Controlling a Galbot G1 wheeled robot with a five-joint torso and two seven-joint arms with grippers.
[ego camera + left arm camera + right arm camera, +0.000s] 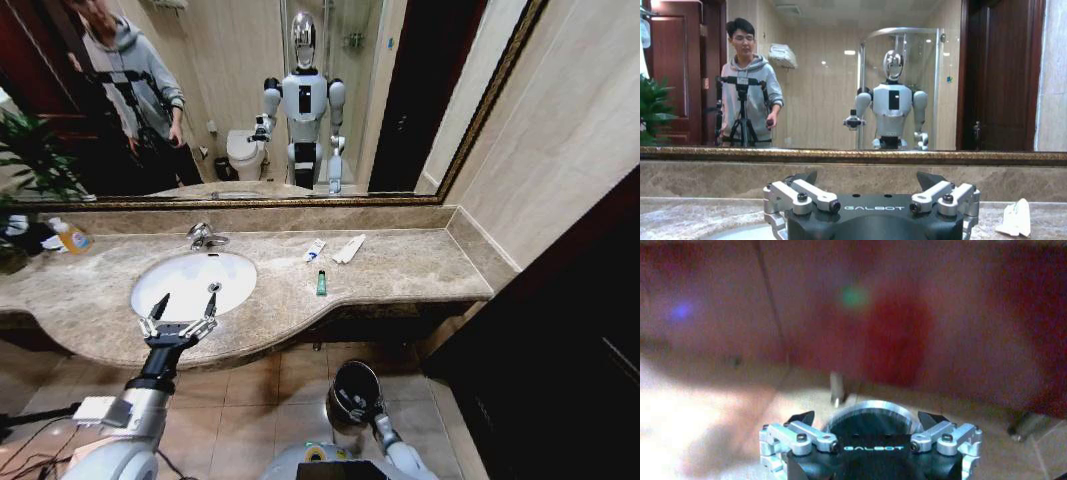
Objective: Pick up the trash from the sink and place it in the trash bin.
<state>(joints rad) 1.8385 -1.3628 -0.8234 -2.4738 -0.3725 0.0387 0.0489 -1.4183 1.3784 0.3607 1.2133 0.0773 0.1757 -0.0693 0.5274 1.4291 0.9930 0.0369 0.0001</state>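
Observation:
The white oval sink (175,278) sits in the beige marble counter, and I see nothing lying in its basin. A white tube (314,250), flat white packets (348,248) and a green tube (321,282) lie on the counter to the sink's right. My left gripper (180,322) hovers open over the sink's front rim, holding nothing; its wrist view shows one white packet (1015,218). Down by the floor, my right gripper (366,410) is open at the near right edge of the black trash bin (352,385), whose metal rim (870,409) shows between its fingertips.
An orange-yellow bottle (72,237) stands at the counter's far left beside a plant (28,150). The chrome faucet (205,236) rises behind the basin. A large mirror (400,100) backs the counter. A dark wall or door (570,330) closes off the right side.

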